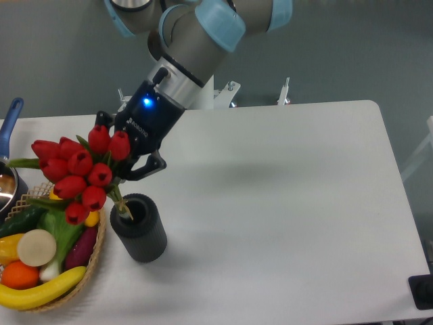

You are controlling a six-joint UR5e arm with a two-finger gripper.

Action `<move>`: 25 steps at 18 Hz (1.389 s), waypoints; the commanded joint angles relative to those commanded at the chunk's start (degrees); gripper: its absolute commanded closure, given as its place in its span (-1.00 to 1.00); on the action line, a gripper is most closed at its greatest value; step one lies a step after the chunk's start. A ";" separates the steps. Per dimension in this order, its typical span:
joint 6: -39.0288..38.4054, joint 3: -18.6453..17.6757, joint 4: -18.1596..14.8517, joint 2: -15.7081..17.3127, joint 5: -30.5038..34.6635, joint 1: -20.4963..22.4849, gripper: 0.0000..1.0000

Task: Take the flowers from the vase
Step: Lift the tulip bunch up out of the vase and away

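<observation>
The flowers [78, 172], a bunch of red tulip buds with green stems, lean to the left above the vase [142, 237]. Their stem ends are just above the round hole at its top. The vase is a dark grey ribbed cylinder standing upright on the white table. My gripper [124, 177] comes down from the upper right and is closed around the stems above the vase's mouth. One black finger [150, 165] shows to the right of the stems; the other is hidden behind the buds.
A wicker basket [97, 261] stands to the left of the vase and holds a banana [40, 291], an orange [19, 274] and vegetables. A blue-handled pot [9, 122] sits at the far left edge. The arm's body hangs over the table's back left.
</observation>
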 joint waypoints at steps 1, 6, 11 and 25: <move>-0.70 0.79 0.00 0.00 0.00 0.09 0.32; -1.33 2.29 -0.09 0.09 0.00 1.06 0.32; -1.68 2.56 -0.26 0.88 0.00 4.56 0.32; 4.30 1.50 -0.35 -1.14 0.26 14.07 0.32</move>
